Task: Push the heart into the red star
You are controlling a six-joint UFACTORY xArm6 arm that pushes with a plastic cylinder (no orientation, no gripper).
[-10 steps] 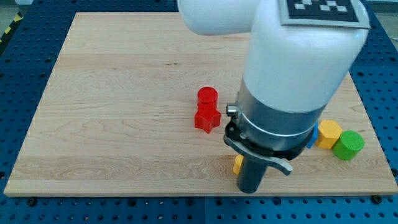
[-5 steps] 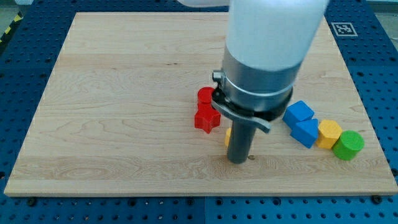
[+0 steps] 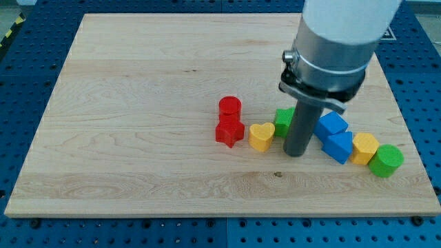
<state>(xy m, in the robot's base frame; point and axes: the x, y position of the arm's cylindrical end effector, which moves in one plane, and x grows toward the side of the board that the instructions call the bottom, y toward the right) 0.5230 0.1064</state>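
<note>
Right of the yellow heart [image 3: 260, 136], my tip [image 3: 295, 153] rests on the wooden board [image 3: 138, 103], beside a green block [image 3: 283, 121]. Heart lies just beside the red star [image 3: 229, 132], not quite touching. No pincer is present, only the rod.

Bright, even overhead light, soft short shadows beside the blocks, sharp focus, no glare or blur.

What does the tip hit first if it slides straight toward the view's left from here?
Most likely the yellow heart, just to the view's left of my tip with a small gap between. The red star sits right behind it, not quite touching. The green block looks above that line, though depth is unclear.
</note>
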